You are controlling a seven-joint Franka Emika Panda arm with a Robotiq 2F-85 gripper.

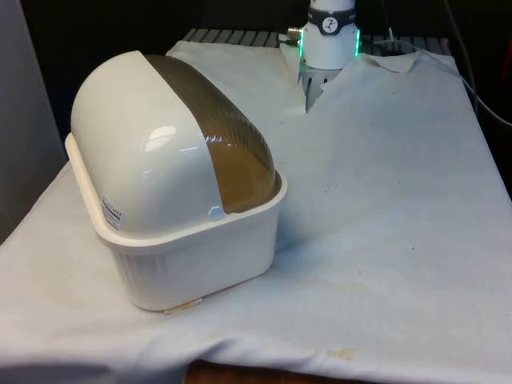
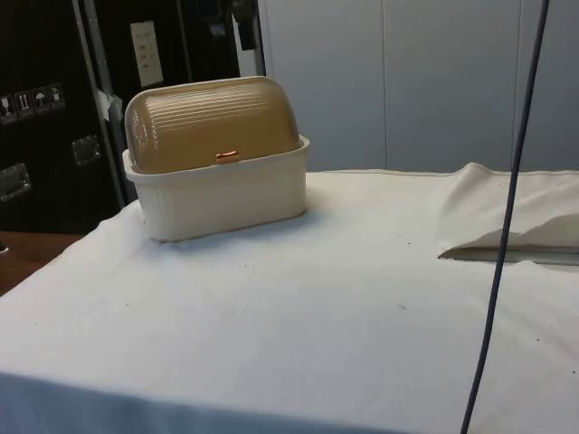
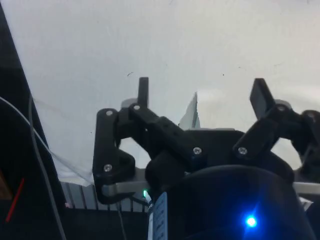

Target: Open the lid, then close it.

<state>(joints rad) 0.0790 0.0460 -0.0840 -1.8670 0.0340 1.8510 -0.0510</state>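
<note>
Bread box [image 1: 180,200], cream base w/ brown roll-top lid [image 2: 213,127] down, small handle [image 2: 227,156] at lid's lower edge; on white cloth [image 1: 384,240], front view's left. Gripper [image 3: 200,95]: fingers apart, nothing btwn, over bare cloth.

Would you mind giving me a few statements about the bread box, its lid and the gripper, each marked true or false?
1. The bread box stands with its lid closed. True.
2. The lid is tinted brown, with a small handle near its lower edge. True.
3. The gripper is clamped on the handle. False: its fingers are spread apart over the white cloth, holding nothing.
4. The bread box lies tipped on its side. False: it stands upright on the cloth.
5. In the front view the box sits towards the front view's left. True.
</note>
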